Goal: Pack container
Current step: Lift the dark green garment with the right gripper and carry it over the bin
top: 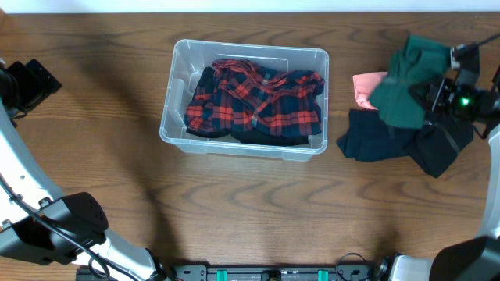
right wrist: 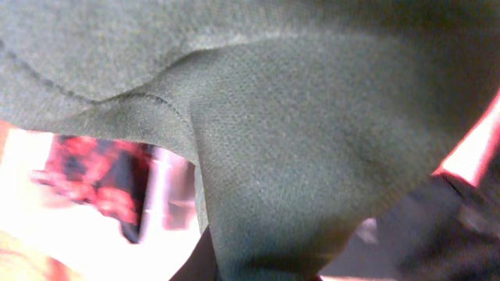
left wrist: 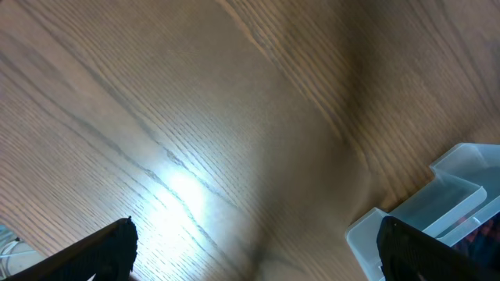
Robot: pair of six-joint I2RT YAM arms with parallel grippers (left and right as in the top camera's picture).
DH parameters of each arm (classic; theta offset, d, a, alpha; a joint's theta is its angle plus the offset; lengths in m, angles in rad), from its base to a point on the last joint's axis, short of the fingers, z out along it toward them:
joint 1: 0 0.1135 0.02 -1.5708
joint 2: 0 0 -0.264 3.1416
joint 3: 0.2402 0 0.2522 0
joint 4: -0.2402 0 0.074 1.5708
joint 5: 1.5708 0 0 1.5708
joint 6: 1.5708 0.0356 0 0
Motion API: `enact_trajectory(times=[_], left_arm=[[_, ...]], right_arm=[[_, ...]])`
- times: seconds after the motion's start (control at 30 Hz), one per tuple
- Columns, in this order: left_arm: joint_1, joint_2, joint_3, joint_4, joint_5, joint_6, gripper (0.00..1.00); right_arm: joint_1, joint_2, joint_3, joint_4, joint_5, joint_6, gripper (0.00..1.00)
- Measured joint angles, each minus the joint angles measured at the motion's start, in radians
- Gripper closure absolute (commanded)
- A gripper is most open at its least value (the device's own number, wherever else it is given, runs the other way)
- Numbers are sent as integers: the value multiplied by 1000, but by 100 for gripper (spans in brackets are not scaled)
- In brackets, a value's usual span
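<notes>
The container [top: 244,100] is being seen from overhead at the middle of the table [top: 250,203], its long sides running from 9 to 3 o'clock. A red and navy plaid shirt [top: 256,101] is lying inside it, filling most of the floor up to the 3 o'clock wall. A strip of clear base is being left bare along the 9 o'clock wall.

Wide bare wood is being left open from the 9 o'clock rim out to the left gripper [top: 37,76], which is being held well apart from the container. In the left wrist view its dark fingertips [left wrist: 101,251] are being held wide apart over bare wood with nothing between them. A rounded corner of the container is showing at 4 o'clock.

At 3 o'clock of the container, near its rim but not touching it, a pink cloth [top: 366,87] and a dark navy garment [top: 394,140] are lying together. A green garment [top: 402,86] is being held up above them at the right gripper [top: 439,87]. Green fabric is filling the right wrist view, and the fingers are being held closed on it.
</notes>
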Motion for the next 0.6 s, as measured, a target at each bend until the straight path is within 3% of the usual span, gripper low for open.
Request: enact_trajectory(times=[0.3,0.6], left_arm=[[0,0,0,0,0,0,2],[0,0,0,0,0,0,2]], right_arm=[[209,-27,16,291,-111,233,99],[500,-27,17,579,-55,493,99]])
